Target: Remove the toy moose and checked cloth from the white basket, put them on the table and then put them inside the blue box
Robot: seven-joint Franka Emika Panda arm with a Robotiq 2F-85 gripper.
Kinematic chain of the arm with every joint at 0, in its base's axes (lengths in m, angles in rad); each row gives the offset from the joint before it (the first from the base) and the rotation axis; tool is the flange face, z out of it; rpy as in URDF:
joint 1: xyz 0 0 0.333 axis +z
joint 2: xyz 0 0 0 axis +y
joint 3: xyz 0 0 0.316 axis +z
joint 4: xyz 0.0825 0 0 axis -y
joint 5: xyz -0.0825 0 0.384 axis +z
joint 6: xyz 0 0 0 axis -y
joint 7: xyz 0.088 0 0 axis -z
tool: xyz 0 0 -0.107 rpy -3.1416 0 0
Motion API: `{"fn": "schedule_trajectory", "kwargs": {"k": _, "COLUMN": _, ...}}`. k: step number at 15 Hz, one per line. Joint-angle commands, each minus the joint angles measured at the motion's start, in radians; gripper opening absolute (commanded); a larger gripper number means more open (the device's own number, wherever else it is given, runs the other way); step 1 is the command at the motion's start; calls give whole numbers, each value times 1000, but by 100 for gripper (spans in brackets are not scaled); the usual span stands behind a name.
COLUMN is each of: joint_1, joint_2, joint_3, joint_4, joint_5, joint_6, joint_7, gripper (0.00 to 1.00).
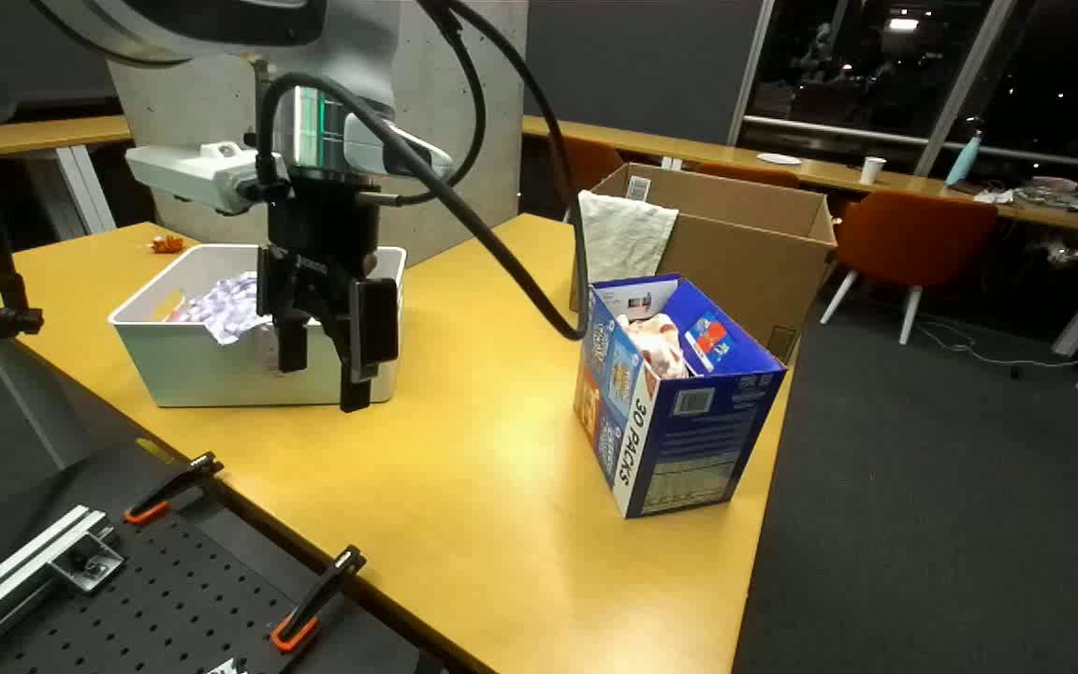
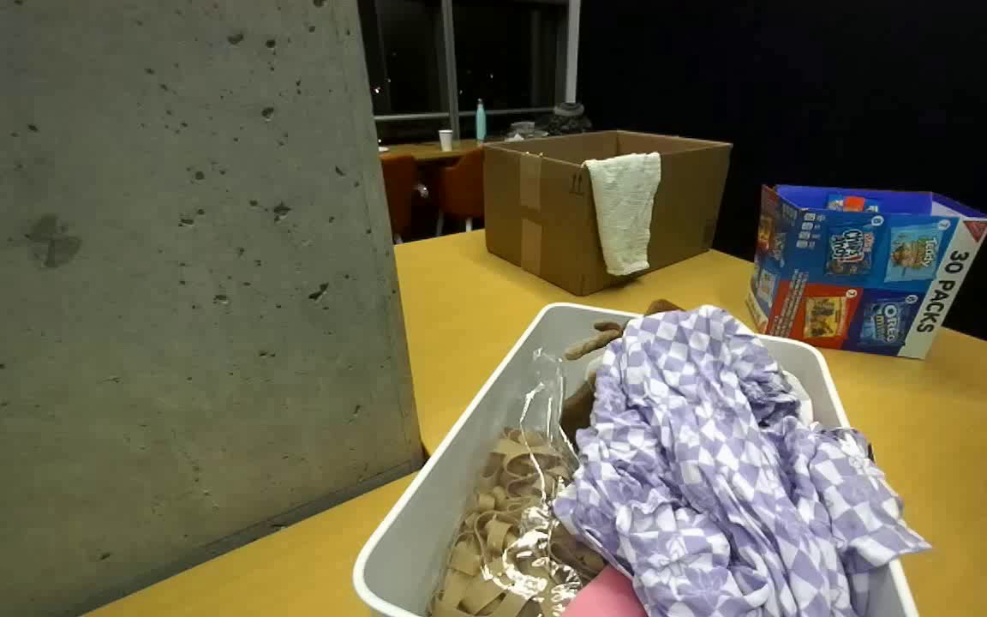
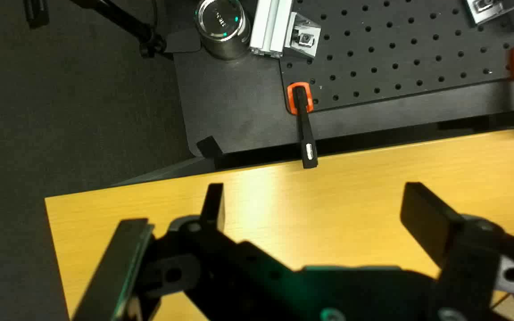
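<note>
The checked cloth (image 2: 699,463) lies crumpled in the white basket (image 2: 476,446) and hangs over its rim; it also shows in an exterior view (image 1: 232,307). Brown plush parts of the toy moose (image 2: 594,340) poke out beside and under the cloth; most of it is hidden. My gripper (image 1: 322,370) is open and empty, in front of the basket (image 1: 211,374) in that view. In the wrist view the open gripper (image 3: 315,196) is above the table (image 3: 364,178). The blue box (image 1: 703,449) stands open on the table, also seen in an exterior view (image 2: 862,274).
A pinkish-white item (image 1: 657,346) is inside the blue box. A brown cardboard box (image 1: 735,262) with a white cloth (image 1: 628,234) over its edge stands behind it. A bag of tan strips (image 2: 502,506) shares the basket. The black bench (image 3: 373,102) with orange clamps borders the table.
</note>
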Motion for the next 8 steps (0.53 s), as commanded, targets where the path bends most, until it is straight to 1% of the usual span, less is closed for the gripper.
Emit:
{"fn": "schedule_trajectory", "kwargs": {"k": 1, "joint_1": 8, "joint_2": 0, "joint_3": -7, "joint_4": 2, "joint_5": -1, "joint_6": -3, "joint_7": 2, "gripper": 100}}
{"fn": "schedule_trajectory", "kwargs": {"k": 5, "joint_1": 8, "joint_2": 0, "joint_3": -7, "joint_4": 3, "joint_5": -1, "joint_6": -3, "joint_7": 2, "gripper": 100}}
{"fn": "schedule_trajectory", "kwargs": {"k": 8, "joint_1": 71, "joint_2": 130, "joint_3": 48, "joint_4": 174, "joint_5": 61, "joint_6": -31, "joint_7": 44, "gripper": 100}}
